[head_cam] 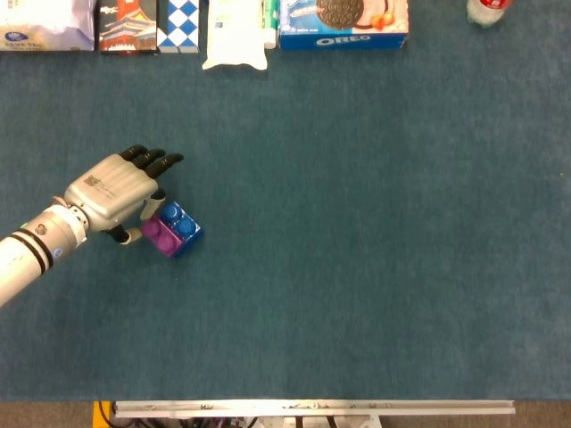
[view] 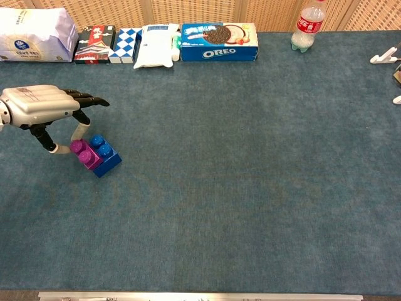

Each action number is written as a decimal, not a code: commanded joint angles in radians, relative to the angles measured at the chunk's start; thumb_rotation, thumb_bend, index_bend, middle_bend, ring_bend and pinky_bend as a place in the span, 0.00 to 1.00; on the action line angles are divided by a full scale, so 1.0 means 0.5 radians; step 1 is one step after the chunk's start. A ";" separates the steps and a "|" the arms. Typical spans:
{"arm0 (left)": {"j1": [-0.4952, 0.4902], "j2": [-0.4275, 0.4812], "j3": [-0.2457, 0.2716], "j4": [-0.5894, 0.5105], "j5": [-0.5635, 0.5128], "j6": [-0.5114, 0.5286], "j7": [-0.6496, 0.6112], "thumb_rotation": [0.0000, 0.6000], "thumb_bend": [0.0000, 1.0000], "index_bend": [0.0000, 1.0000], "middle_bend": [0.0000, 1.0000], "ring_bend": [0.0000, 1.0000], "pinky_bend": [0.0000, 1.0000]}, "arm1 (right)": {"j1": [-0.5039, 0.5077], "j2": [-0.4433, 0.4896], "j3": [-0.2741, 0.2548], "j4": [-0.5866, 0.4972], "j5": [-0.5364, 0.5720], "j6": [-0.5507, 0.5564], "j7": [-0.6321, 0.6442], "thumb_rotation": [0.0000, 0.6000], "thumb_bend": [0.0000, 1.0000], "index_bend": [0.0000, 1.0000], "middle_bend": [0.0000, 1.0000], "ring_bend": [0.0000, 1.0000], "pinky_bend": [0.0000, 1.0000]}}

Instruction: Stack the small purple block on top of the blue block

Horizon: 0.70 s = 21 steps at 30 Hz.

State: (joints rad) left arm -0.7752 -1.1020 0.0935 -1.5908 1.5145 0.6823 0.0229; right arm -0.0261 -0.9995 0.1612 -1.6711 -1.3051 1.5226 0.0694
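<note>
The small purple block (head_cam: 161,234) (view: 84,153) sits on the left half of the blue block (head_cam: 186,230) (view: 105,157), at the table's left. My left hand (head_cam: 116,189) (view: 44,106) hovers just left of and above them. Its thumb and one finger reach down and pinch the purple block from both sides, while the other fingers (head_cam: 156,160) stretch out straight above it. The blue block's right studs show uncovered. My right hand appears in neither view.
Along the far edge stand a white bag (view: 34,34), small boxes (view: 94,44), a white pouch (view: 155,45), an Oreo box (view: 219,42) and a bottle (view: 308,25). White objects (view: 385,58) lie at the right edge.
</note>
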 commanded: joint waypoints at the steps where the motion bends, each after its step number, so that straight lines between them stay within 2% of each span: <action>1: -0.009 0.007 -0.009 -0.020 -0.044 -0.031 0.040 1.00 0.26 0.56 0.00 0.00 0.08 | 0.000 0.000 0.000 0.000 -0.001 0.001 0.000 1.00 0.55 0.37 0.32 0.21 0.16; 8: -0.002 0.078 -0.035 -0.131 -0.159 -0.031 0.168 1.00 0.26 0.48 0.00 0.00 0.08 | -0.002 0.002 -0.001 -0.001 -0.001 0.002 0.003 1.00 0.55 0.37 0.32 0.21 0.16; 15: 0.012 0.136 -0.046 -0.223 -0.272 -0.018 0.305 1.00 0.26 0.33 0.00 0.00 0.09 | -0.005 0.001 -0.003 0.000 -0.008 0.009 0.006 1.00 0.55 0.37 0.32 0.21 0.16; 21: 0.040 0.174 -0.067 -0.301 -0.321 0.042 0.345 1.00 0.27 0.33 0.00 0.00 0.09 | -0.005 0.003 -0.003 -0.001 -0.007 0.008 0.007 1.00 0.55 0.37 0.32 0.21 0.16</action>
State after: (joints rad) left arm -0.7598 -1.0195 0.0635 -1.7338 1.3562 0.6961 0.1954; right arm -0.0287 -0.9981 0.1596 -1.6714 -1.3087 1.5267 0.0727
